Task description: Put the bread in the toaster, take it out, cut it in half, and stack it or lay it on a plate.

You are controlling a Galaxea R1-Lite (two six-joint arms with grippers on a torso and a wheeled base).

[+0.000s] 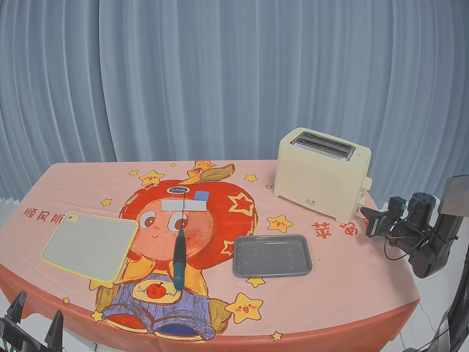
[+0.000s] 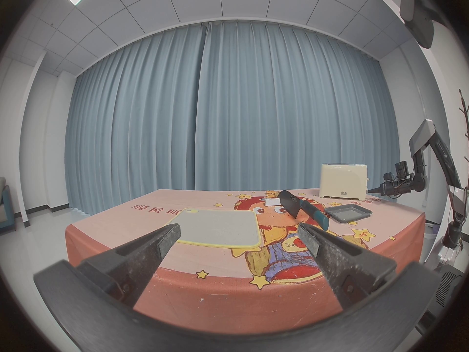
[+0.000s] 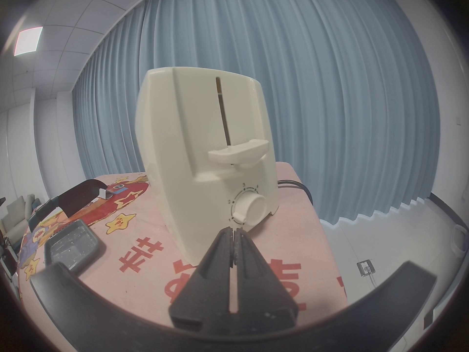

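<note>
Three views, taking the head first: spotting the toaster (image 1: 320,174) at the far right of the table (image 1: 342,275), the grey plate (image 1: 272,274) just in front, the knife (image 1: 179,265) between plate and cutting board (image 1: 90,244). Not making out the bread; judging it down in the slots (image 1: 322,145), light, soft, crumbly, best pinched gently by the top crust. Switching to the left wrist: finding the left gripper (image 2: 239,233) spread wide, empty, off the table's near edge. Switching to the right wrist: catching the right gripper (image 3: 233,231) pressed closed on nothing, just short of the dial (image 3: 249,207), and getting the lever (image 3: 238,152) face-on, sitting low.
</note>
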